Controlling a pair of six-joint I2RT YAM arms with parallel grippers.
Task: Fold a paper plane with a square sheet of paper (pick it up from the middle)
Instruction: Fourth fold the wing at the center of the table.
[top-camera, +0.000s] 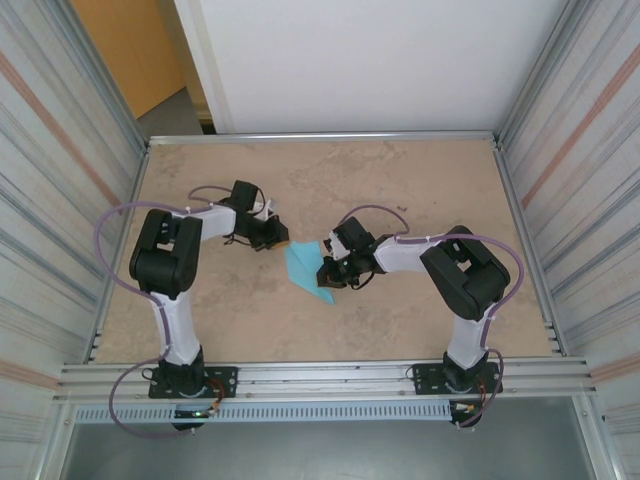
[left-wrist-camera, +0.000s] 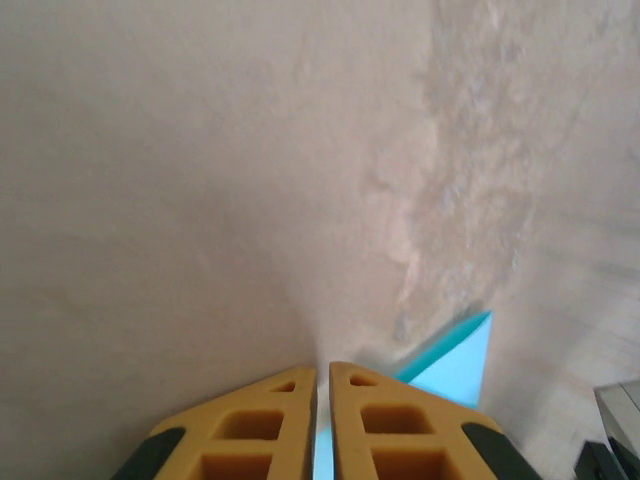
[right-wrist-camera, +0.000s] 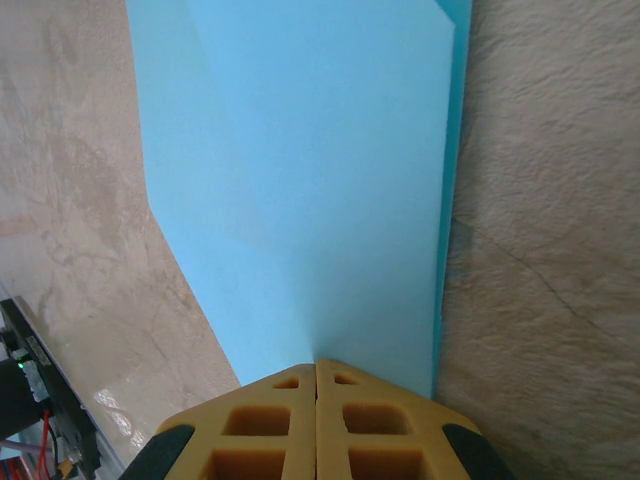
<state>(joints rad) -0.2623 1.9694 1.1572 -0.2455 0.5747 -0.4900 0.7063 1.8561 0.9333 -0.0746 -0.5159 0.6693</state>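
**Paper** (top-camera: 302, 262): light-blue, folded to an angular, pointed shape. Lies mid-table (top-camera: 400, 170), between the two grippers. One crease line runs through its face in the right wrist view (right-wrist-camera: 300, 180); a second layer's edge shows along its right side.

**Left gripper** (top-camera: 279, 240): at the paper's far-left corner. Fingers (left-wrist-camera: 270, 420) open to a thin slit with blue showing in it, not yet pinching the paper there. A pointed tip of the paper (left-wrist-camera: 455, 365) sticks out to the right of the fingers, low to the table.

**Right gripper** (top-camera: 328, 268): at the paper's right edge. Fingers (right-wrist-camera: 250, 430) pressed fully together, tips meeting the near end of the sheet, which fans out ahead of them. Cannot tell if any paper is caught between them.

**Edges and room**: bare table on all sides of the paper. The widest stretch runs toward the far edge. Side walls (top-camera: 40, 150) and the near rail (top-camera: 330, 378) stand well apart from it. The two grippers are near each other, with the paper spanning the gap.
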